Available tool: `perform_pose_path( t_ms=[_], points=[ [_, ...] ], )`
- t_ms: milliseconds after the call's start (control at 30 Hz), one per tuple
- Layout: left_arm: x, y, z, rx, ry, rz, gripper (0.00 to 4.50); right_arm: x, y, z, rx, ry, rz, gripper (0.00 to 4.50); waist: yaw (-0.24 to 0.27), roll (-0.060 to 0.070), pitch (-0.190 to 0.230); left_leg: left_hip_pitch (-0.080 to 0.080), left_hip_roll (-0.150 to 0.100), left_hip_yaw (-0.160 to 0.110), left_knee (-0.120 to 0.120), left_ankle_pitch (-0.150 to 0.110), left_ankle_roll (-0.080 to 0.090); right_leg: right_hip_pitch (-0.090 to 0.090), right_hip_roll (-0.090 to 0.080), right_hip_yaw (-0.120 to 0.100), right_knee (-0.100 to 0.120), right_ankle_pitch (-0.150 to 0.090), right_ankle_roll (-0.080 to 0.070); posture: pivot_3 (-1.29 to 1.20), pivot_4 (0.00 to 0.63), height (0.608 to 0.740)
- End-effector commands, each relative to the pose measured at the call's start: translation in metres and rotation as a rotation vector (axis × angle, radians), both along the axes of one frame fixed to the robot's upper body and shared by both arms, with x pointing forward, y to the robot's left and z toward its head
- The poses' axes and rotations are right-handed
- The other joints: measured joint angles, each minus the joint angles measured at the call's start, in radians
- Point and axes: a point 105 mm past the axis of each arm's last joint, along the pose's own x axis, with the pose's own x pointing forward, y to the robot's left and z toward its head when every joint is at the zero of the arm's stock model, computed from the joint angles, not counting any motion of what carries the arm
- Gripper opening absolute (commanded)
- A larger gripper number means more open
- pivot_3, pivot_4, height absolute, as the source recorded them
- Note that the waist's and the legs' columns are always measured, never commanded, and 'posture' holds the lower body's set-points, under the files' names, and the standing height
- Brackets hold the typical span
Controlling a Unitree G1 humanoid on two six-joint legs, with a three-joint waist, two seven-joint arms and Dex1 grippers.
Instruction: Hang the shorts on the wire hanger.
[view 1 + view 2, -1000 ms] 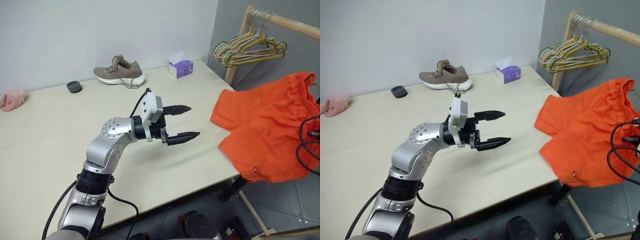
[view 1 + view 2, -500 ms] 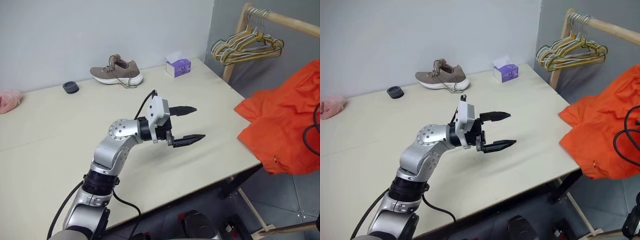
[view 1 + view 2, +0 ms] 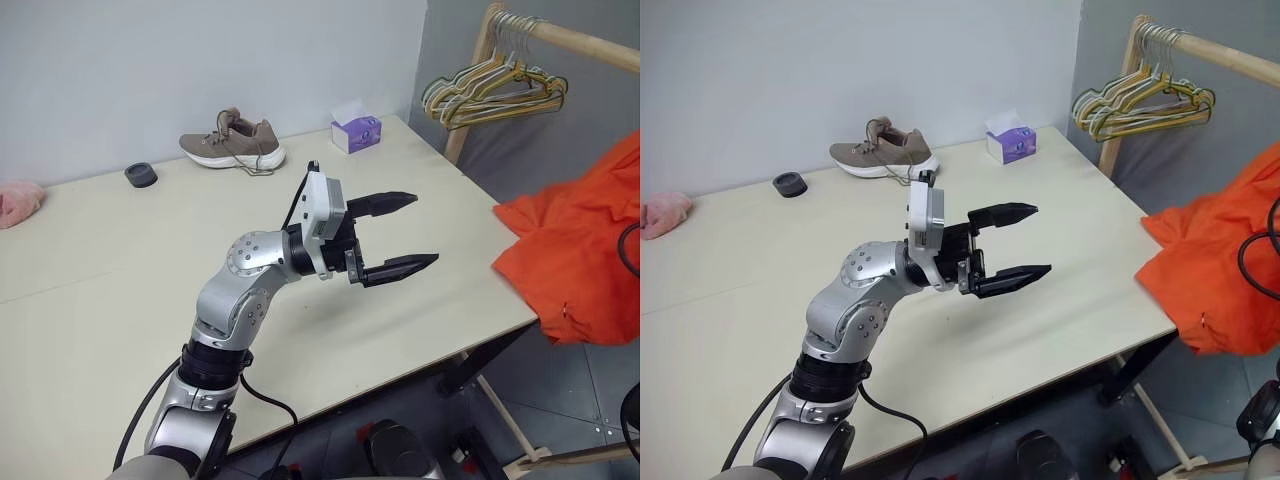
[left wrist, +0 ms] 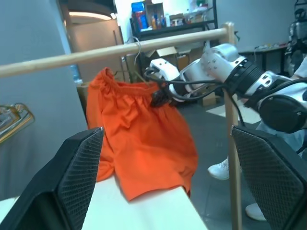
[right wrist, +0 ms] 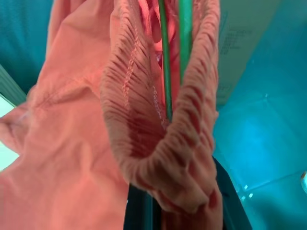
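over the table (image 3: 120, 260) the left gripper (image 3: 400, 236) hovers with its jaws wide apart and empty. off the table's right edge the shorts (image 3: 580, 250) hang with the right gripper (image 4: 160, 97) clamped together on their waistband, the wire hanger (image 5: 165, 57) threaded inside. the fabric may slip off if this pinch loosens.

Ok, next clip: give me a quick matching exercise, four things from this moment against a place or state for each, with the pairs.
Things:
1. shorts
2. left end effector
3. shoe
4. coloured hangers

Places or states:
A. on the wooden rail
B. on the table by the back wall
C. open, above the table, holding nothing
D. hanging past the table's right edge, waistband gripped by the right end effector

Pairs: 1-D, 2-C, 3-B, 4-A
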Motion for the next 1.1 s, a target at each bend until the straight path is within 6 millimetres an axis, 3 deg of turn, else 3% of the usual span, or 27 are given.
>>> perform_pose_path(
  t_ms=[33, 700, 833, 1100],
  points=[
    [-0.005, -0.001, 0.014, -0.024, -0.05, -0.011, 4.48, 0.002, 0.002, 0.017, 0.044, -0.062, 0.005, 0.0, -0.001, 0.0, 0.0, 0.0, 0.0, 0.0, 0.0, 0.0, 0.0, 0.0, 0.0, 0.0, 0.0, 0.0, 0.0, -0.39, 0.085, 0.74],
    [-0.005, -0.005, 0.007, 0.006, -0.056, -0.009, 4.48, 0.003, 0.026, 0.016, 0.136, -0.087, 0.023, 0.0, -0.004, 0.0, 0.0, -0.001, 0.0, 0.0, -0.001, 0.0, 0.001, 0.0, 0.0, 0.0, -0.003, 0.0, 0.0, -0.4, 0.08, 0.74],
    [-0.005, -0.005, 0.006, 0.006, -0.056, -0.009, 4.5, 0.0, 0.026, 0.019, 0.126, -0.12, 0.011, 1.09, -0.005, 0.0, 0.0, -0.001, 0.0, 0.0, -0.001, 0.0, 0.001, -0.001, 0.0, 0.0, -0.003, 0.0, 0.0, -0.4, 0.08, 0.74],
    [-0.005, -0.004, 0.006, 0.007, -0.055, -0.009, 4.5, 0.0, 0.035, 0.032, 0.08, -0.182, 0.02, 3.83, -0.02, 0.001, 0.001, -0.001, 0.0, 0.0, -0.001, -0.001, 0.001, -0.001, 0.0, 0.0, -0.004, 0.0, 0.0, -0.4, 0.081, 0.74]
  ],
)
